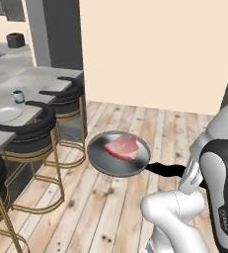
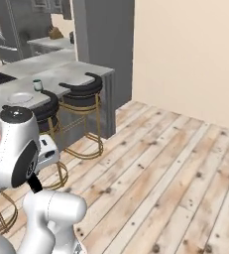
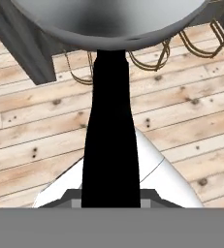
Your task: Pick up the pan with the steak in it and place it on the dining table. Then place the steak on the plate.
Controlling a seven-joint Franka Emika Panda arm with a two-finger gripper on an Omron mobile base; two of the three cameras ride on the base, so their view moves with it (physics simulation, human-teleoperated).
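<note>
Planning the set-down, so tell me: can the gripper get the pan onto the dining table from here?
Probably not yet. The gripper holds the pan by its handle over the wooden floor, and the black stools stand between it and the dining table.

Pan (image 1: 101, 159) looks like smooth grey metal with a soft sheen, handle (image 3: 110, 131) flat matt black. Steak (image 1: 121, 147) is raw, pinkish. Table (image 1: 24, 79) has a marble-look grey top, floor (image 2: 175, 163) is knotty pale wood planks, stools (image 1: 61, 94) black padded on brassy metal legs.
</note>
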